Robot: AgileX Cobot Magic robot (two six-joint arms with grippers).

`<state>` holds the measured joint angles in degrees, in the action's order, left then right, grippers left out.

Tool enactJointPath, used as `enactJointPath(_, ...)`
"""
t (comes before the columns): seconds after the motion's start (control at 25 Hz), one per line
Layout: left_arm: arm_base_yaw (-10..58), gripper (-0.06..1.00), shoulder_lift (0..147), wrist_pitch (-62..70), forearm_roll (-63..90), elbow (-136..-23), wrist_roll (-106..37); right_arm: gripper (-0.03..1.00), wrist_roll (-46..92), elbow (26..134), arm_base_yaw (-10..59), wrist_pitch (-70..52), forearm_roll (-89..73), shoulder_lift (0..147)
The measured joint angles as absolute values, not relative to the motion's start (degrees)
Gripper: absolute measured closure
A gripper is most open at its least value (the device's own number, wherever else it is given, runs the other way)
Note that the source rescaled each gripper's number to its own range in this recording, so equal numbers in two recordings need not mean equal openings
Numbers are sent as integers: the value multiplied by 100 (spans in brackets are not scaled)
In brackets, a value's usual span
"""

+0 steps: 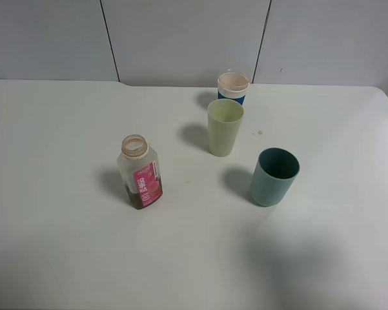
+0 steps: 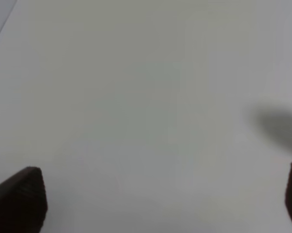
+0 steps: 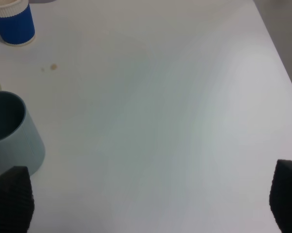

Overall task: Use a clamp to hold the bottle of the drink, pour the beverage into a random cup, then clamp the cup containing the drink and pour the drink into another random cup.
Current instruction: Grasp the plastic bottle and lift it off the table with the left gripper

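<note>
An uncapped clear drink bottle with a pink label and a little brown liquid stands on the white table, left of centre. A pale yellow-green cup, a teal cup and a blue paper cup stand to its right. Neither gripper shows in the high view. My left gripper is open over bare table. My right gripper is open, with the teal cup beside one fingertip and the blue cup farther off.
The table's back edge meets a grey panelled wall. A small brown spot marks the table right of the yellow-green cup. A dark shadow lies on the table near the front right.
</note>
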<state>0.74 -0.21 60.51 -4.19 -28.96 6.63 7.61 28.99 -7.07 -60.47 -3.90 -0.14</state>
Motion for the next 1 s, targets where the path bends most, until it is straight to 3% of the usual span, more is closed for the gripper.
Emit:
enactJointPath(0.6,74,-6,81,5436,-411,-3045,730,5,761,2899,-707,-6047,-390,-14)
enactJointPath(1.0,74,-6,2081,4457,68,-3070,133,5,761,2899,-707,-6047,-390,-14)
